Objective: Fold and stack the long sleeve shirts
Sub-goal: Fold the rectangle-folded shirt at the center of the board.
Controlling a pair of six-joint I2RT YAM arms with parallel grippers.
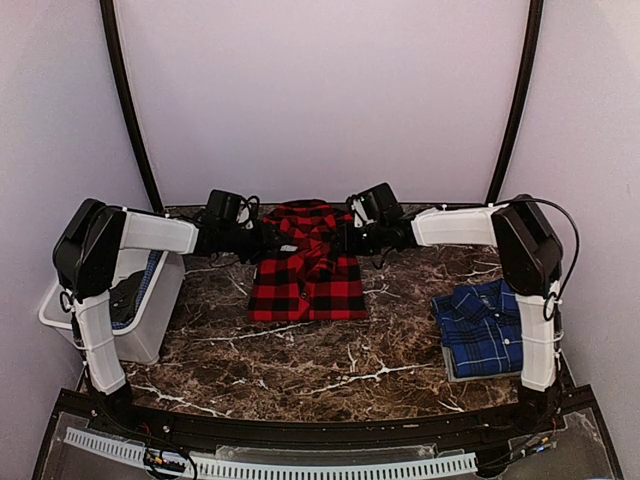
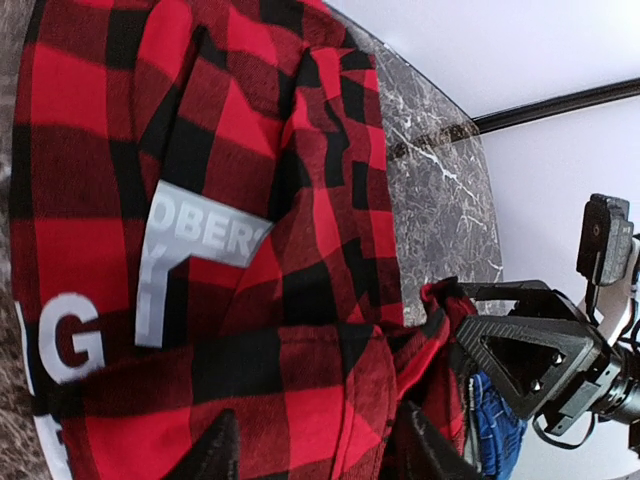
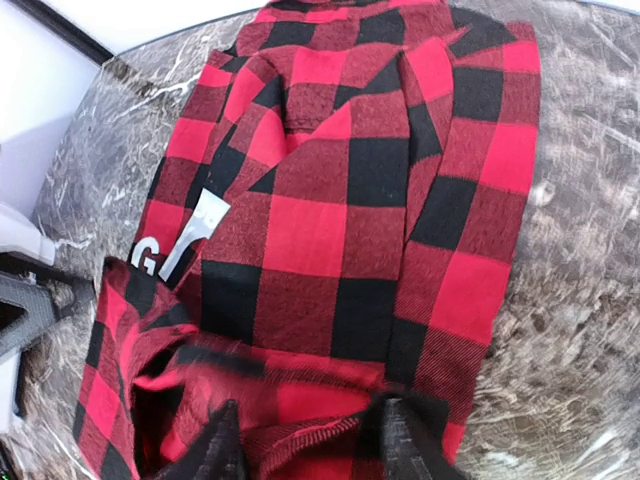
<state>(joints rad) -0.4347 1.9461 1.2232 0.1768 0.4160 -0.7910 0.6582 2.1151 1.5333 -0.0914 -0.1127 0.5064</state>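
The red-and-black checked flannel shirt (image 1: 307, 268) lies folded into a rough rectangle on the dark brown marbled tabletop (image 1: 300, 370), in the middle and toward the far side. Its near half is flat. Its far end is rumpled, with a fold of cloth heaped up. A white printed label with grey letters (image 2: 205, 240) shows on the upper layer.

Both arms reach inward to that far end. The left gripper (image 2: 315, 450) is at the shirt's far left, with its 2 fingertips (image 2: 215, 452) spread apart and red cloth lying in the gap. The right gripper (image 3: 310, 445) is at the far right. Its fingertips (image 3: 400, 440) are likewise held apart over the heaped fold, not pressed together.

The blue-and-navy plaid shirt (image 1: 482, 325) lies folded at the right of the table, nearer than the red one and well apart from it, just beside the right arm's upright link. A white plastic bin (image 1: 150, 330) stands at the left edge, with something dark inside.
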